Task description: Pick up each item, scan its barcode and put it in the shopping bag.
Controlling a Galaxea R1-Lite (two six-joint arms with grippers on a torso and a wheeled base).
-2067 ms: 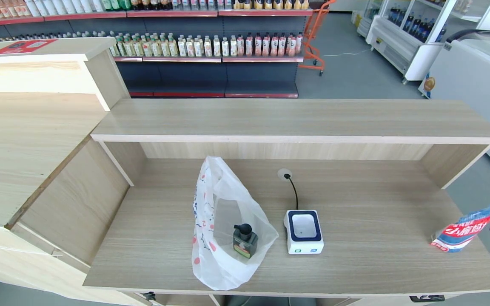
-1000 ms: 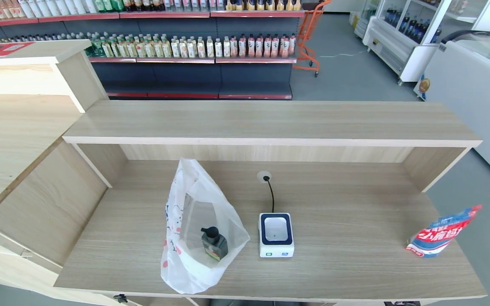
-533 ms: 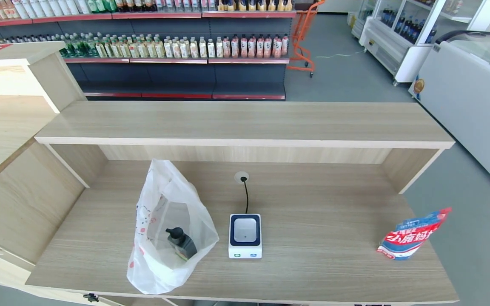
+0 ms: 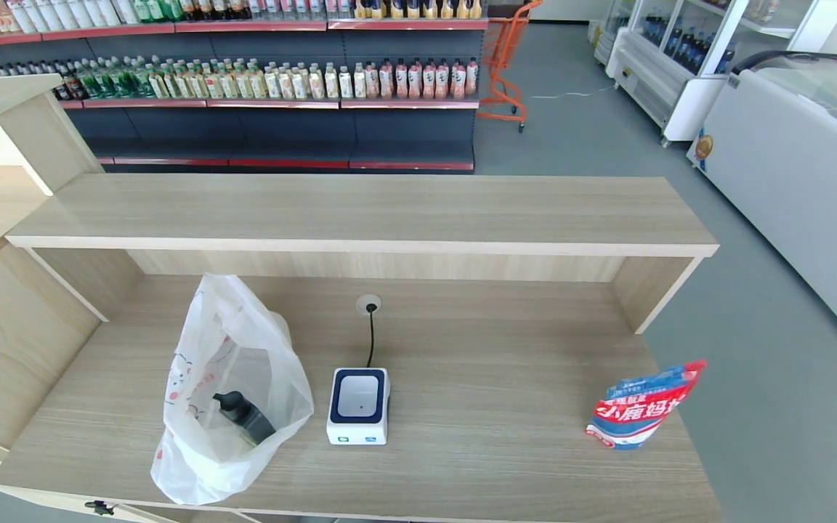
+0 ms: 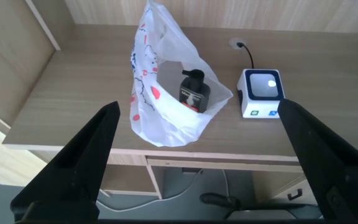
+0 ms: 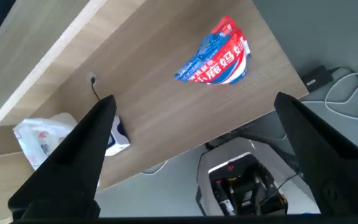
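The head camera has swung right, so the table point(image 4: 498, 436) sits further left in view; nothing on it has shifted.
The left gripper point(image 5: 199, 109) and the right gripper point(image 6: 196, 102) both hang empty with jaws wide, the right off the front-right corner, probably to take the unscanned red-and-blue pouch point(image 4: 644, 407) with its bold white lettering. The scanner point(image 4: 359, 405) sits near the middle of the table. Beside it, the shopping bag point(image 4: 229, 392) holds a pump bottle point(image 4: 244, 419).
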